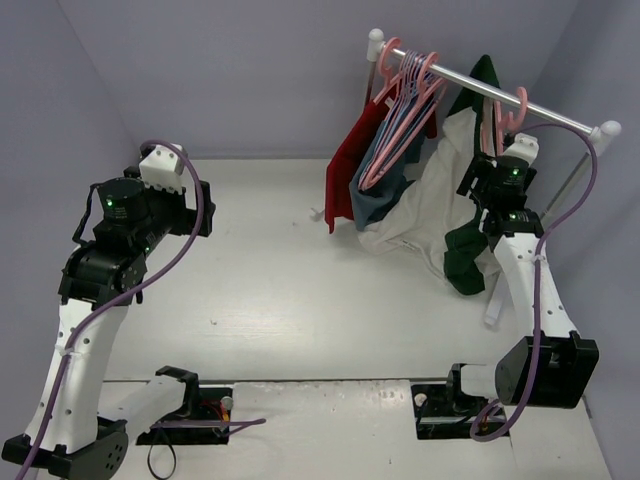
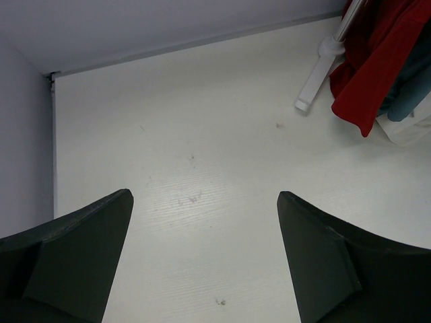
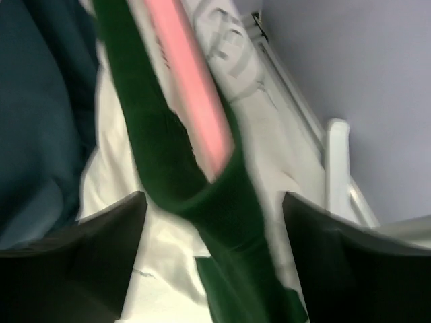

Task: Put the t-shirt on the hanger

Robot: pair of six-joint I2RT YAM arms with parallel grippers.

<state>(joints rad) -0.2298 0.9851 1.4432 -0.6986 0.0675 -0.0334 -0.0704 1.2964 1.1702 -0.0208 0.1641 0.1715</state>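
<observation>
Cream t-shirt [image 1: 425,205] hanging lengthwise downward, hanger [image 3: 195,101] hook up on rail [image 1: 452,71]

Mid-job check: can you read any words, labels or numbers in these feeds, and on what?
Nothing can be read.
t-shirt: grey print beside the hanger in the right wrist view, too blurred to read.
table: scuff marks only, no writing.

At middle left my left tool [image 2: 205,195] hangs with fingers spread wide — at upper right my right tool [image 3: 214,198] gapes likewise.
</observation>
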